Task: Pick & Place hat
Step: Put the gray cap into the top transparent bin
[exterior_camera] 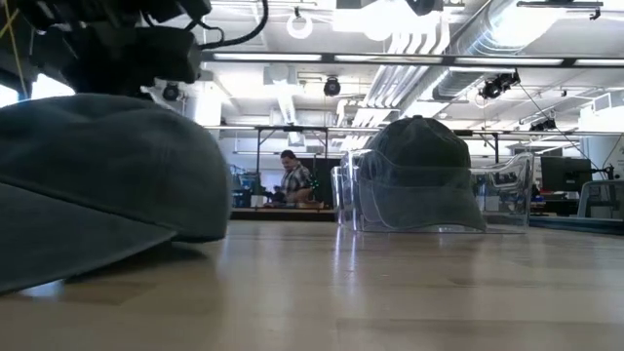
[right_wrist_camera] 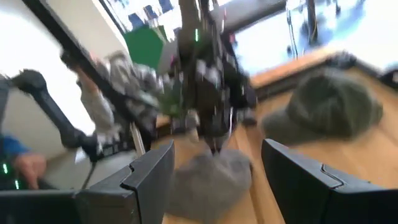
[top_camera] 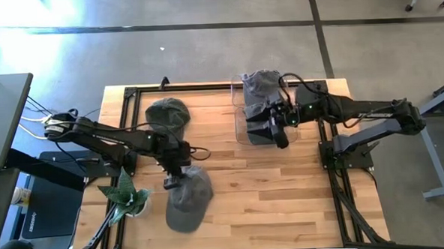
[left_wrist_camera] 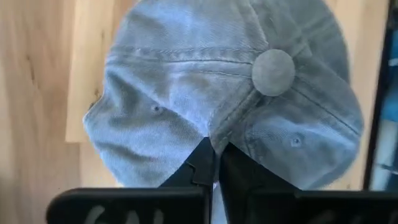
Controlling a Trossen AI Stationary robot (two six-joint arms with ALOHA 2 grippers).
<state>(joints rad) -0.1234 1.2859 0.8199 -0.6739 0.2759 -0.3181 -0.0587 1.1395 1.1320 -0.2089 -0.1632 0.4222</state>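
A grey cap (top_camera: 189, 205) lies near the table's near edge, left of centre, and fills the left of the low view (exterior_camera: 97, 175). My left gripper (top_camera: 175, 177) stands over its crown, shut on it (left_wrist_camera: 214, 158). A darker cap (top_camera: 167, 113) rests on the table toward the far left. A third cap (top_camera: 261, 89) sits in a clear container (exterior_camera: 507, 200) at the far right. My right gripper (top_camera: 278, 129) hovers open over the container's near side and touches nothing (right_wrist_camera: 217, 149). My left gripper pinches a raised fold of the grey cap's crown (left_wrist_camera: 214, 134) between its two fingers, a little way from the top button (left_wrist_camera: 272, 71). The fingers come from above, pointing down. The cap's brim (exterior_camera: 58, 258) and crown edge still lie on the table.
A potted plant (top_camera: 124, 196) stands at the near left corner, close beside the left arm. Bare wood lies between the grey cap and the container (top_camera: 241, 124). A black frame (top_camera: 130, 91) runs along the table's far edge and sides. A person (exterior_camera: 292, 180) shows in the room beyond.
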